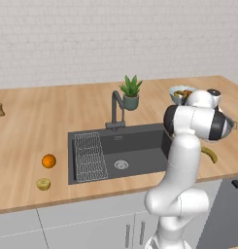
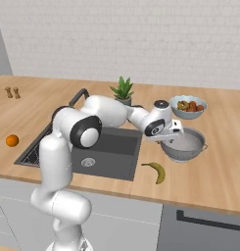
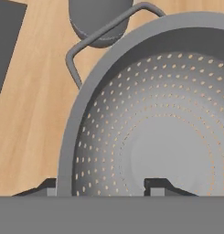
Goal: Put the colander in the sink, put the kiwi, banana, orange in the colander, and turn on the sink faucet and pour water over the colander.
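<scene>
The colander (image 2: 185,145) stands on the counter right of the sink (image 2: 119,144), its perforated bowl (image 3: 145,137) close under the hand. My gripper (image 3: 100,185) straddles its near rim, one fingertip outside the wall and one inside, jaws still apart and open. In the right base view the gripper (image 2: 172,135) hangs at the colander's left edge. The banana (image 2: 156,171) lies on the counter in front of the colander. The orange (image 1: 48,161) and the kiwi (image 1: 43,184) sit left of the sink (image 1: 140,146). The sink faucet (image 1: 115,109) stands behind the basin, with no water running.
A bowl of fruit (image 2: 188,106) sits behind the colander, and a potted plant (image 1: 130,92) stands behind the sink. A wire rack (image 1: 89,155) lies in the basin's left part. Two small shakers (image 2: 12,91) stand far left. A wire handle (image 3: 99,36) loops off the colander's rim.
</scene>
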Robot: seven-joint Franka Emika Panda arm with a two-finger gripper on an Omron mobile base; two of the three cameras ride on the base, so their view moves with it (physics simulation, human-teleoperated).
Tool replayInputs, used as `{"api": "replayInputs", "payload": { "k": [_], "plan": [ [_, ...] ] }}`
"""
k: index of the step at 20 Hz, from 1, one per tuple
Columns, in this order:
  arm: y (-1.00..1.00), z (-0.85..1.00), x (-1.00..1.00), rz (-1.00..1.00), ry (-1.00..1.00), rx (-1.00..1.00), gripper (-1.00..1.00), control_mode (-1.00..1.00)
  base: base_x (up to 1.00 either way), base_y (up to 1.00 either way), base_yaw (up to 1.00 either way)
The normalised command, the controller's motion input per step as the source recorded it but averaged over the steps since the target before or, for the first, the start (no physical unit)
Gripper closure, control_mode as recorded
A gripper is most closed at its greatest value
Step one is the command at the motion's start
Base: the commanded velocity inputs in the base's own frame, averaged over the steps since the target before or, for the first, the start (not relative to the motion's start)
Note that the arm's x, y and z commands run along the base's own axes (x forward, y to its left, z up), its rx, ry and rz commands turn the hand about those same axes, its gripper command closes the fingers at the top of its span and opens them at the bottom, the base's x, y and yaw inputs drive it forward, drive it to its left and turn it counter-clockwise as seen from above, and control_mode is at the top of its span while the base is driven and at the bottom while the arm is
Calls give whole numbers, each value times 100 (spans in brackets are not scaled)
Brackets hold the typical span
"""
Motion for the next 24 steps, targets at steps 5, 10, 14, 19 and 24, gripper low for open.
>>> {"api": "replayInputs", "payload": {
  "k": [5,10,14,19,24],
  "plan": [
    [39,-11,-11,8,0,-1,100,-100,0,0,0],
    [72,3,-13,11,0,0,100,-100,0,0,0],
    [81,33,-16,18,0,0,100,-100,0,0,0],
    [89,40,-13,24,0,0,100,-100,0,0,0],
    [85,29,-38,27,0,0,100,-100,0,0,0]
  ]
}}
